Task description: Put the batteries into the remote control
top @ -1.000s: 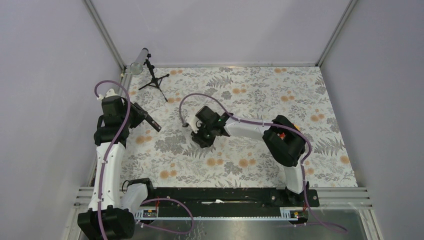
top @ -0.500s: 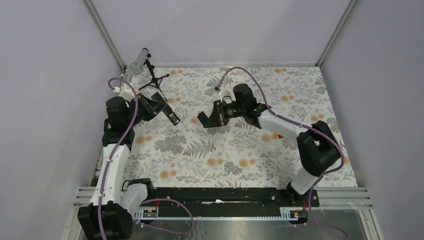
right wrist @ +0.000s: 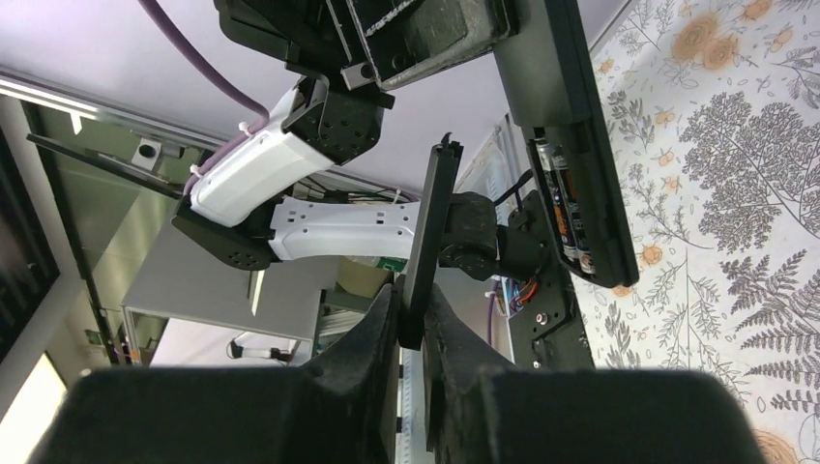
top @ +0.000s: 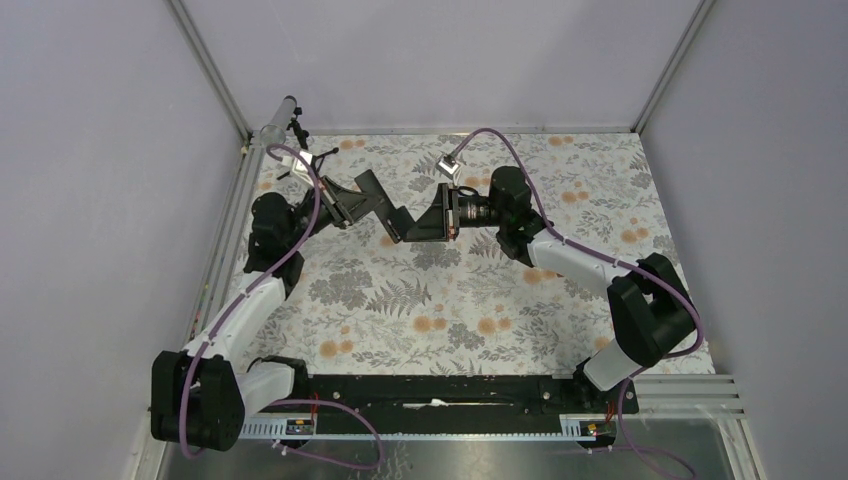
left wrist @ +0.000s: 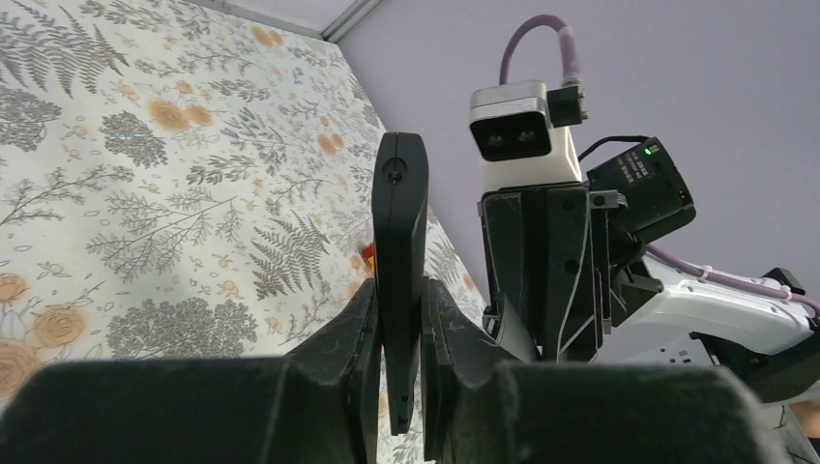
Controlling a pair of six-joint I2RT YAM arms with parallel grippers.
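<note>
My left gripper [left wrist: 400, 300] is shut on the remote control [left wrist: 399, 222], a slim black bar seen edge-on and pointing away from the wrist. In the right wrist view the remote control [right wrist: 556, 77] hangs from the left gripper [right wrist: 425, 29] with its compartment open, and the batteries [right wrist: 563, 208] lie inside it. My right gripper [right wrist: 413, 304] is shut on a thin flat black cover [right wrist: 432, 222], held upright a little left of that compartment. From above, the left gripper [top: 362, 200] and the right gripper [top: 418, 225] meet nose to nose over the back middle of the table, with the remote control [top: 392, 226] between them.
A black mini tripod [top: 300, 150] and a clear tube [top: 278, 120] stand at the back left corner. The floral table cover [top: 480, 300] spreads under both arms. A red and yellow bit [left wrist: 367, 259] peeks out beside the remote.
Both arms rose and swung toward the back middle. The left came in from the left with the remote, the right lifted off the table, and they now face each other closely.
</note>
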